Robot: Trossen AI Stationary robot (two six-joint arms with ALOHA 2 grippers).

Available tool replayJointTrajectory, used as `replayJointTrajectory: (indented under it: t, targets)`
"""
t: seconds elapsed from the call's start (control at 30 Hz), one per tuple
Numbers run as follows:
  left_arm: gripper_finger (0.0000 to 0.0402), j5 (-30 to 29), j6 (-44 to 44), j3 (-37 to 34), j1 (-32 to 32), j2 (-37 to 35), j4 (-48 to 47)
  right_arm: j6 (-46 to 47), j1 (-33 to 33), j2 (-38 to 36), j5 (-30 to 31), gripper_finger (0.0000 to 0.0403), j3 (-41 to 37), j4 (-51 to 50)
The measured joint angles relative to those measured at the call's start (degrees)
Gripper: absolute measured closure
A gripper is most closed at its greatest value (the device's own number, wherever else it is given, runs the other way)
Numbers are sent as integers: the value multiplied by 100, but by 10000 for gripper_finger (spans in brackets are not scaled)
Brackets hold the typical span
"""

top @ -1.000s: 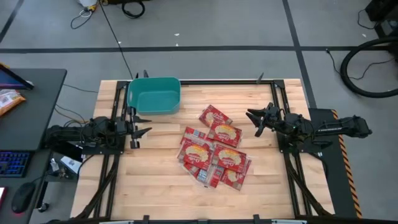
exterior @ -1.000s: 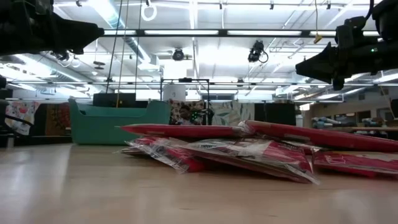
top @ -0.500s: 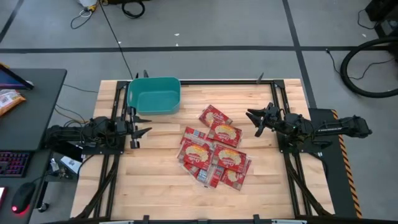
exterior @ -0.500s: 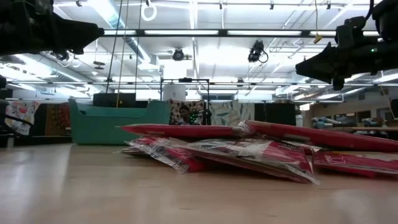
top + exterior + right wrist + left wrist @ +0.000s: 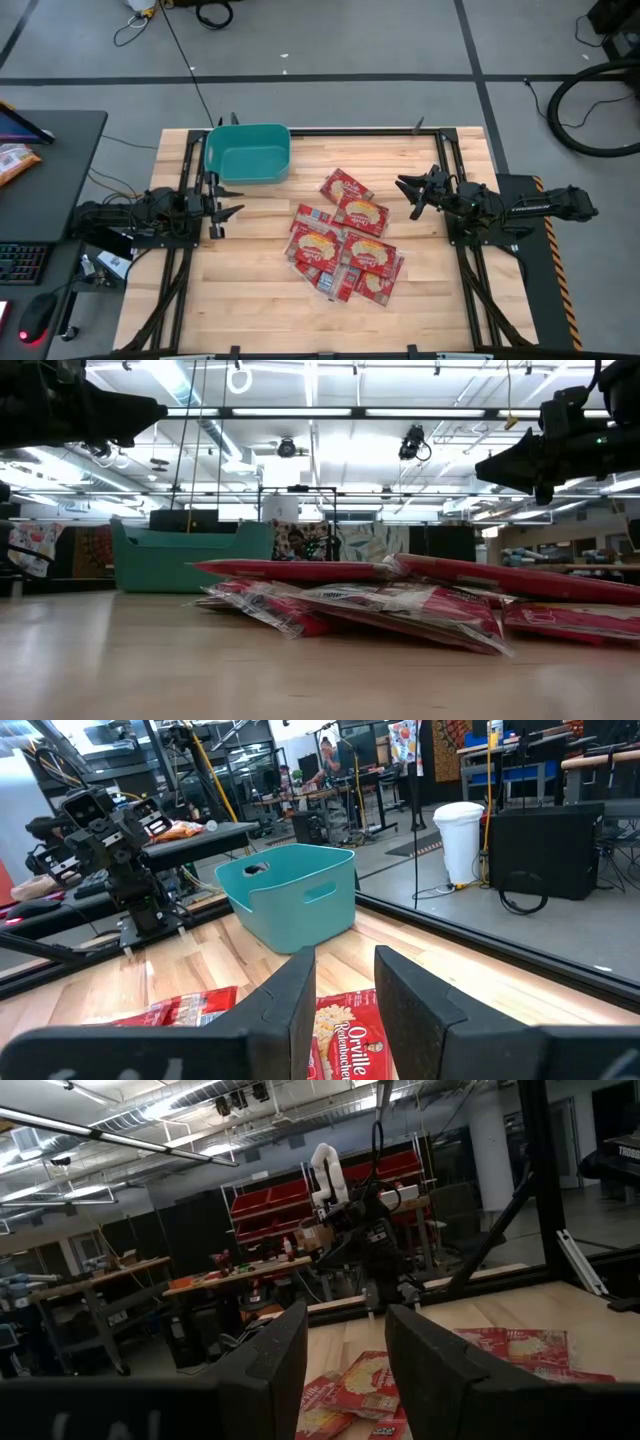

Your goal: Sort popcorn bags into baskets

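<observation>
Red popcorn bags [image 5: 345,250] lie in a loose overlapping heap near the middle of the wooden table [image 5: 260,300], one packet [image 5: 345,187] jutting out at the heap's twelve o'clock edge; the right wrist view shows "Orville" print on the nearest. None is in the teal basket [image 5: 247,153], which sits at about ten o'clock from the heap, near the table's far left corner, and looks empty from above. By that, sorting has not begun: every bag I can see is still to be picked up and carried over. Left gripper [image 5: 228,213] hangs above the table at nine o'clock from the heap, just below the basket in the high view, its fingers parted and holding nothing. Right gripper [image 5: 408,197] hovers at about two o'clock from the heap, close beside the top packets, fingers likewise spread and empty.
</observation>
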Motion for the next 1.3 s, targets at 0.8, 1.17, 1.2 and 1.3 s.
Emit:
replayJointTrajectory:
  t: [0.8,1.17,1.2,1.3]
  targets:
    - [260,-1,0,0,-1,-1,0,-2,-2,0,0,292,-2,0]
    - [260,31,-201,0,-1,1,48,-2,-2,0,0,292,0,0]
    - [260,120,-724,1,-16,1,99,-1,-1,0,1,292,-1,0]
    - [260,313,-2800,0,-45,24,245,-2,-2,0,2,292,-1,-2]
